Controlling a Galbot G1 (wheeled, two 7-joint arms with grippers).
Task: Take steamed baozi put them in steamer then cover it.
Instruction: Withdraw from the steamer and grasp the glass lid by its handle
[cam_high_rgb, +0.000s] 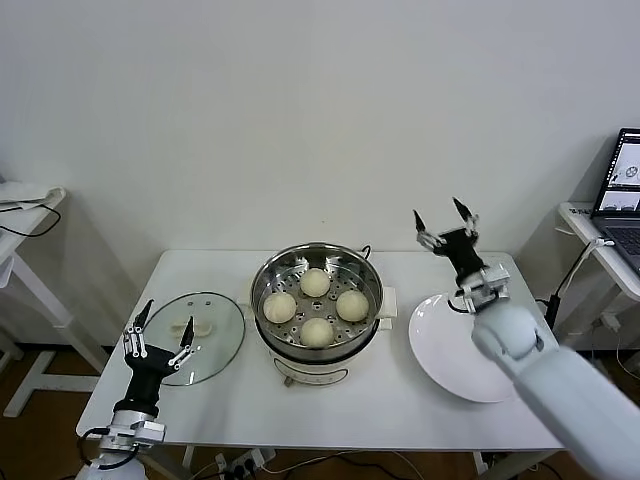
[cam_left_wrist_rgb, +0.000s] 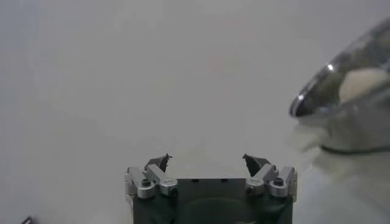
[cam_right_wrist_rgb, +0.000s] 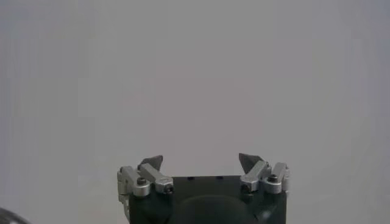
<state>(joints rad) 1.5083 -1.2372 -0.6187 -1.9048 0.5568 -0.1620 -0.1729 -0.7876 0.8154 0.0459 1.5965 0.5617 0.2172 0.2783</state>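
On the white worktop (cam_high_rgb: 400, 400) the steamer (cam_high_rgb: 316, 312) stands in the middle, a shiny steel pot on a cream-white base. All four steamed baozi (cam_high_rgb: 315, 282) sit inside it on the perforated tray, one toward the wall, one toward the robot, one on each side, close together but apart from one another. The pot is uncovered.

The cover (cam_high_rgb: 200, 336) lies flat on the worktop just beside the steamer on the robot's left, its cream-white handle facing up. The left pincer (cam_high_rgb: 159, 335) hovers at the near edge of this cover, pointing up and away from the robot, fingers spread wide and gripping nothing. In the left wrist view the same left pincer (cam_left_wrist_rgb: 209, 161) shows its two dark fingertips well apart, with the steamer's rim (cam_left_wrist_rgb: 341, 76) off to one side.

A white plate (cam_high_rgb: 450, 350) rests on the worktop to the steamer's right, bare. The right pincer (cam_high_rgb: 442, 220) is raised above the far edge of the plate, fingers parted and empty; the right wrist view confirms the right pincer (cam_right_wrist_rgb: 202, 161) stands open against the plain wall. A laptop (cam_high_rgb: 622, 190) sits on a side table at the far right.
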